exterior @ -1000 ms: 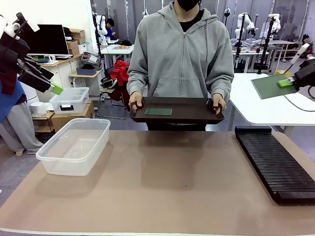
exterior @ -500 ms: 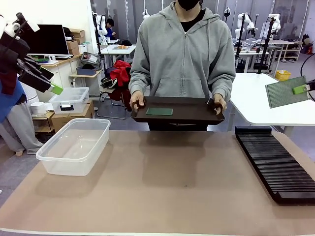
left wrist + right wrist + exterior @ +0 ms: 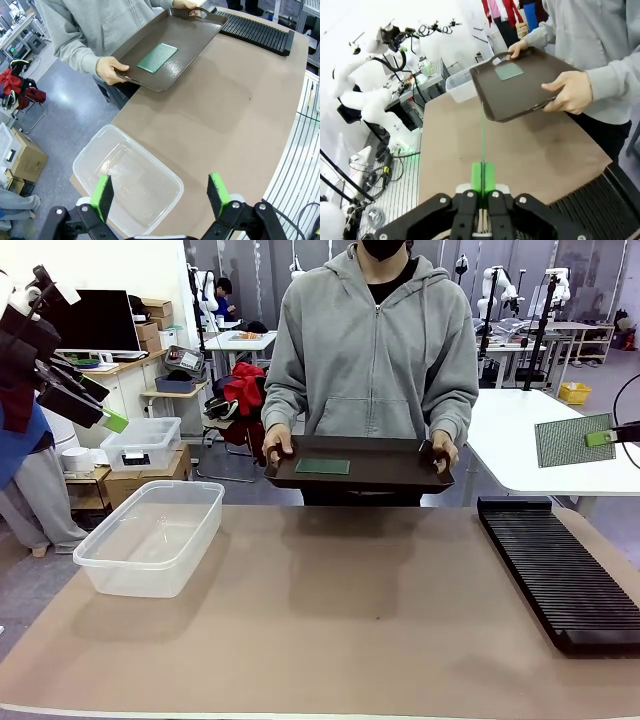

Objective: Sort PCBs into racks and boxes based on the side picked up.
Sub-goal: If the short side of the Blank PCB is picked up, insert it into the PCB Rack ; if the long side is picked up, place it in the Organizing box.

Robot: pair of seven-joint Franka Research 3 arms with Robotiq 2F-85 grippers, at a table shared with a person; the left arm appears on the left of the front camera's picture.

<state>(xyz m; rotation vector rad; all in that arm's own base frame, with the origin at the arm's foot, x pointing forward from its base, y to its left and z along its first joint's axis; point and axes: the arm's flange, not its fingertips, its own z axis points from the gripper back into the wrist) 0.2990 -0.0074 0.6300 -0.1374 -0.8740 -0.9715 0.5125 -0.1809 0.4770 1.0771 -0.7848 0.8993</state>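
My right gripper (image 3: 604, 437) hangs at the far right, above the table's right end, shut on one edge of a green PCB (image 3: 570, 440) that stands upright, its face towards the camera. In the right wrist view that PCB (image 3: 482, 132) is an edge-on green line between the pads of the right gripper (image 3: 483, 179). A second PCB (image 3: 322, 467) lies flat on a dark brown tray (image 3: 400, 468) held by the person in both hands. My left gripper (image 3: 105, 405) is raised at the far left, open and empty. The left gripper (image 3: 160, 195) hovers over the clear box (image 3: 127, 182).
The clear box (image 3: 150, 535) sits on the table's left side and the long black rack (image 3: 560, 570) along its right side. The brown tabletop (image 3: 350, 620) lies bare between them. A white table (image 3: 520, 455) stands behind at the right.
My right gripper has swung the PCB from a tilted, near-flat pose to upright and face-on, shifting it slightly right and down. The left arm and the tray have barely moved.
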